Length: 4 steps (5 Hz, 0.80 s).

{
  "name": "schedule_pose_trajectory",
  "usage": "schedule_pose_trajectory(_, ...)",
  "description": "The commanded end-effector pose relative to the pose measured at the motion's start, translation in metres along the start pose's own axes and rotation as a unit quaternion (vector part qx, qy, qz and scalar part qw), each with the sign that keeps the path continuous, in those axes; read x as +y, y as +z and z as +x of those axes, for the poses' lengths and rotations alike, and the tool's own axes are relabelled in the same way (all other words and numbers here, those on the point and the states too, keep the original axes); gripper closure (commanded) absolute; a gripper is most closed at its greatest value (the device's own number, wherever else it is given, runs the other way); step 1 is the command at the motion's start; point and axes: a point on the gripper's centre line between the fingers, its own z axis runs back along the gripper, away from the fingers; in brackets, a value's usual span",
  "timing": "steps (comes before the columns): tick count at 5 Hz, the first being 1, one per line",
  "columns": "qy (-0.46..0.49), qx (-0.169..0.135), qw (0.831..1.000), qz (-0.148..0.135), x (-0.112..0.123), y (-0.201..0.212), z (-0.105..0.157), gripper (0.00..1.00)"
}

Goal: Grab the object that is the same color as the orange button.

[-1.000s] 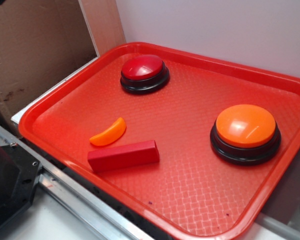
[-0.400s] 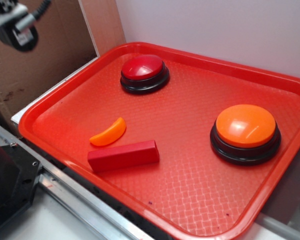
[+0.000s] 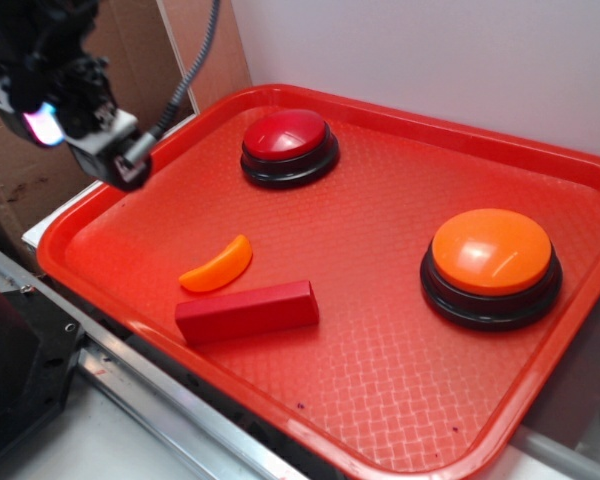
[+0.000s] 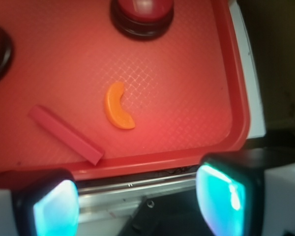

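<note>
Four items: orange crescent (image 3: 216, 266), red block (image 3: 246, 311), red button (image 3: 289, 145), orange button (image 3: 491, 265).
Tray rim (image 3: 90, 292): near crescent.
Gripper (image 4: 136, 196): wide apart, empty.
Writing: none legible.

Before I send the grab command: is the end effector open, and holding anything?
End effector: open, holding nothing.

Orange crescent (image 4: 118, 106) on red tray (image 4: 187, 73), red block (image 4: 65, 134) just beside, pincer (image 4: 137, 201) fingers spread apart
</note>
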Motion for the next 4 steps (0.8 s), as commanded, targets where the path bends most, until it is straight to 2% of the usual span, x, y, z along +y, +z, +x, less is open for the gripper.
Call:
schedule_pose_trajectory(1,0.116,0.017,0.993,-0.026,0.004,-0.045,0.014,0.00)
schedule_pose_trajectory(3,0.148,0.034,0.986,-0.067,0.004,-0.086,0.027,0.00)
schedule_pose_trajectory(4,0.142,0.052,0.985,-0.087,-0.004,-0.107,0.032,0.00)
